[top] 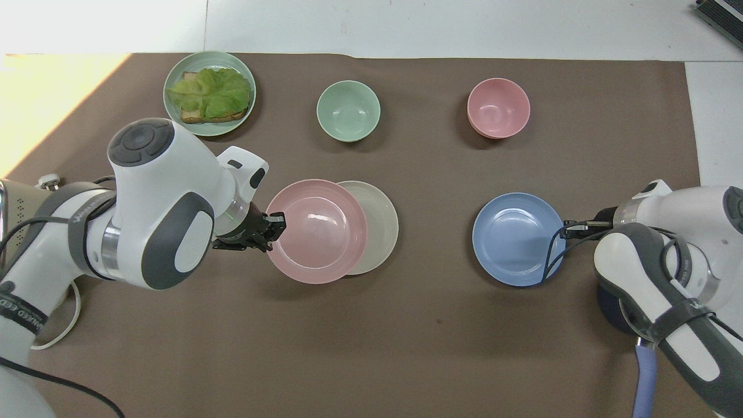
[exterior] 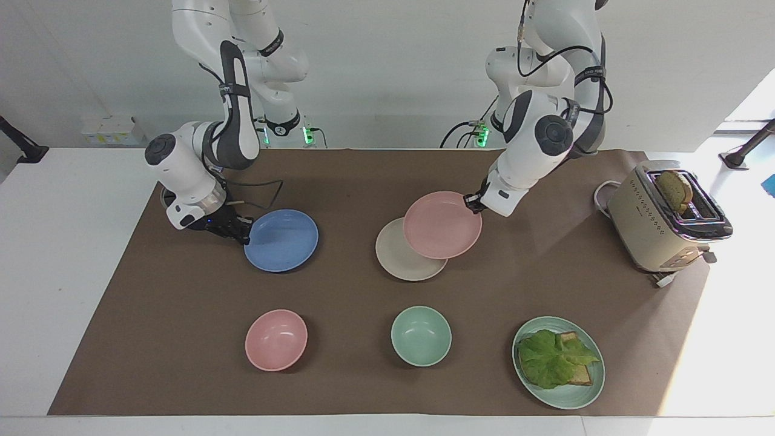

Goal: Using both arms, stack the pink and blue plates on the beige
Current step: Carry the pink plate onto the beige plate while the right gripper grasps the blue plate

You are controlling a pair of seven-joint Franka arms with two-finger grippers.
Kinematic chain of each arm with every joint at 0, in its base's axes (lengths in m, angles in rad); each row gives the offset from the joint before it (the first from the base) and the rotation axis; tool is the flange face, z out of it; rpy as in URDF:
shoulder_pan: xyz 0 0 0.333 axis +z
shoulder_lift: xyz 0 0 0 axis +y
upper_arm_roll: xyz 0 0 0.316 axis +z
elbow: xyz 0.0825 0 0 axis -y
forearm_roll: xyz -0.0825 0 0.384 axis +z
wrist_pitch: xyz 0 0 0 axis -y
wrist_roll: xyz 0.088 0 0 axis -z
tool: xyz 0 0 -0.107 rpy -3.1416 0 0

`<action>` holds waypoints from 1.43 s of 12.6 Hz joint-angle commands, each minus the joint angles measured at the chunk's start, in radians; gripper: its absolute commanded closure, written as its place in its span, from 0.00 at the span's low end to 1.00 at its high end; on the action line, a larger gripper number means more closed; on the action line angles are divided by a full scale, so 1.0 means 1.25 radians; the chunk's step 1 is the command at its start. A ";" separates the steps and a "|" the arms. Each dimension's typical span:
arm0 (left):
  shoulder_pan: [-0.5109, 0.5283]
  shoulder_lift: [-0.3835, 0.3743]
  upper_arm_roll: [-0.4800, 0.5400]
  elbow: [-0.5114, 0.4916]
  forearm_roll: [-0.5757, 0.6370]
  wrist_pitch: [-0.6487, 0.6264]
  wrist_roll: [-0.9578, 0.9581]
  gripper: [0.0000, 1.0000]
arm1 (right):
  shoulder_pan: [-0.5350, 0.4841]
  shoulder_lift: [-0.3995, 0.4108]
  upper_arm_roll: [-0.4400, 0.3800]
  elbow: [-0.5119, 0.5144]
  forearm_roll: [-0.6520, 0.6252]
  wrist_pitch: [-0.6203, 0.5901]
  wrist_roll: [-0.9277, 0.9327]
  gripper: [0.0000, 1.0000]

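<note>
neither plate is stacked yet, but both are in hand. the left end effector is clamped on the rim of the pink plate, which hangs at the centre of the facing view, lifted and overlapping the beige plate; the beige plate lies flat on the brown mat of the counter with only its lower part showing from under the pink one. the pink plate is off-centre over it and looks to be not yet set down. the right end effector, at the left of the facing view, is pinched shut on the rim of the blue plate; whether that plate has left the mat i cannot tell. what is left, as i judge it: centre and release the pink plate on the beige, then carry the blue across and put it on top.

as for containers, the pink bowl at lower left of the facing view and the green bowl at lower centre are both empty. the green plate at lower right holds a slice of toast under a lettuce leaf. the toaster at the right edge has a slice of bread standing up out of its slot.
</note>
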 commanded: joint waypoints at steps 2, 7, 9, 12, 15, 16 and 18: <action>-0.058 0.025 0.016 -0.056 -0.025 0.123 0.001 1.00 | -0.007 -0.041 0.004 0.038 0.029 -0.023 -0.026 1.00; -0.092 0.038 0.015 -0.082 -0.028 0.207 0.012 0.88 | -0.002 -0.103 0.004 0.146 0.028 -0.161 -0.014 1.00; -0.090 0.045 0.017 -0.072 -0.028 0.208 0.020 0.00 | -0.001 -0.107 0.004 0.200 0.019 -0.222 -0.001 1.00; -0.068 0.043 0.024 -0.045 -0.019 0.191 0.021 0.00 | 0.003 -0.124 0.014 0.228 0.014 -0.265 0.039 1.00; 0.045 0.033 0.027 0.019 0.007 0.110 0.091 0.00 | 0.021 -0.124 0.018 0.228 0.004 -0.263 0.060 1.00; 0.089 0.033 0.026 0.048 0.042 0.078 0.130 0.00 | 0.026 -0.124 0.018 0.227 -0.009 -0.259 0.082 1.00; 0.167 0.026 0.027 0.107 0.074 0.018 0.191 0.00 | 0.084 -0.124 0.018 0.227 -0.035 -0.253 0.153 1.00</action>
